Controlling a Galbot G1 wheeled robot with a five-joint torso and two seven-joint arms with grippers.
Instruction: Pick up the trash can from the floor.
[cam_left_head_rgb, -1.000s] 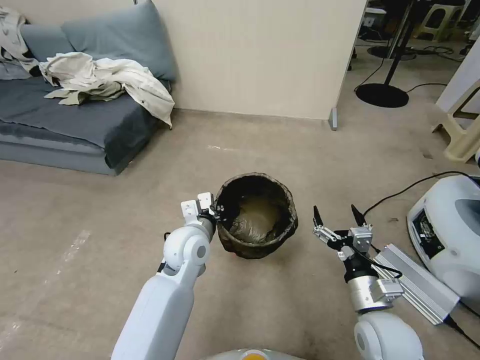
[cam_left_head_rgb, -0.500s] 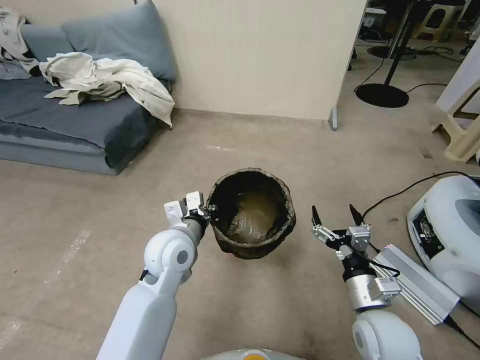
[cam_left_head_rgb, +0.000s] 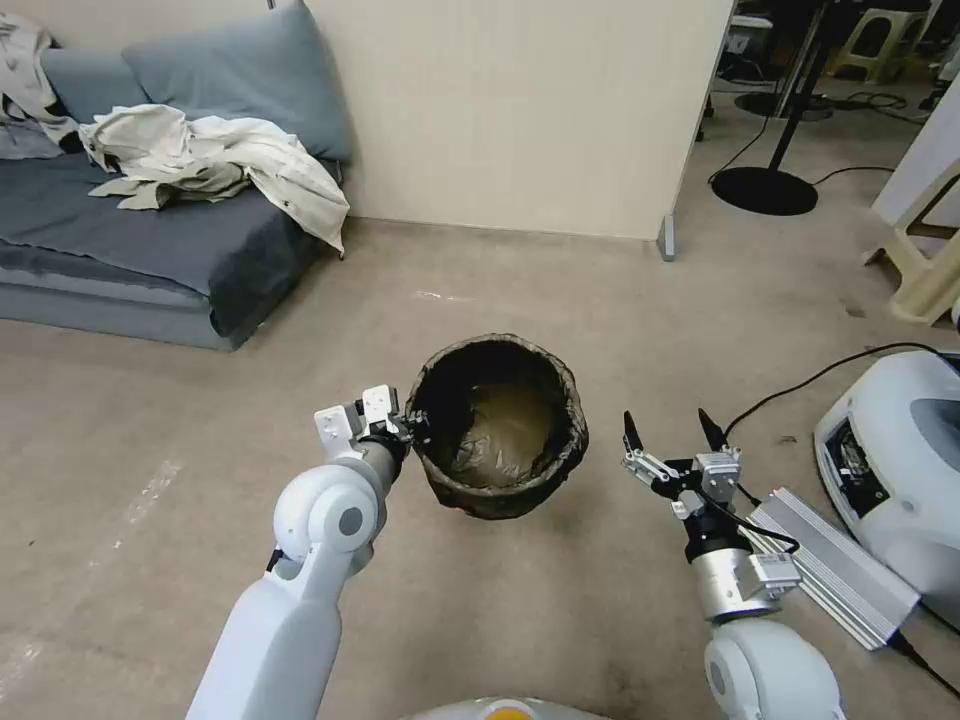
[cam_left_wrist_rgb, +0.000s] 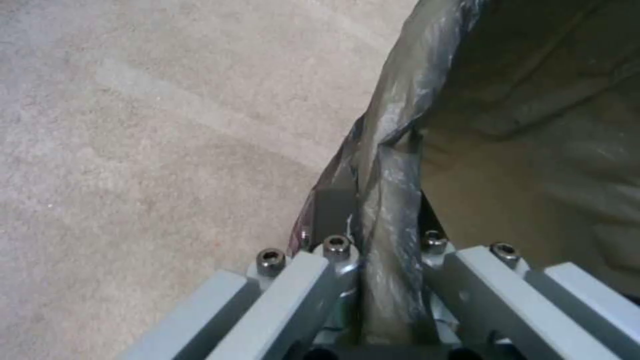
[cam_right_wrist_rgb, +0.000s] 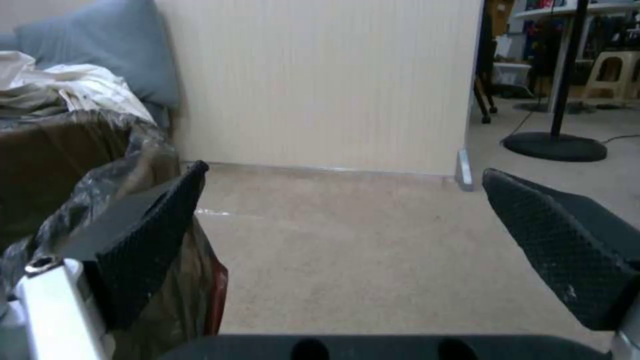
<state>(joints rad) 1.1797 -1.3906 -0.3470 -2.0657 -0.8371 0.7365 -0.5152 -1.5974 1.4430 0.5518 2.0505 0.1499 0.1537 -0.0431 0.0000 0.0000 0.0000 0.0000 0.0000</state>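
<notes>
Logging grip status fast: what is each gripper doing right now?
Left gripper: shut on the trash can rim.
Right gripper: open, holding nothing.

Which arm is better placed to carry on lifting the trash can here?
Left. The left gripper is shut on the bag-lined rim of the trash can; the left wrist view shows the rim pinched between its fingers. The right gripper hangs open beside the can, holding nothing.

My left pincer (cam_left_head_rgb: 412, 428), clamped on the bag-lined rim of the trash can (cam_left_head_rgb: 497, 425), now sits farther to my left and nearer my body than a second ago, and the can comes with it, looking larger and higher above the floor (cam_left_head_rgb: 560, 590).
</notes>
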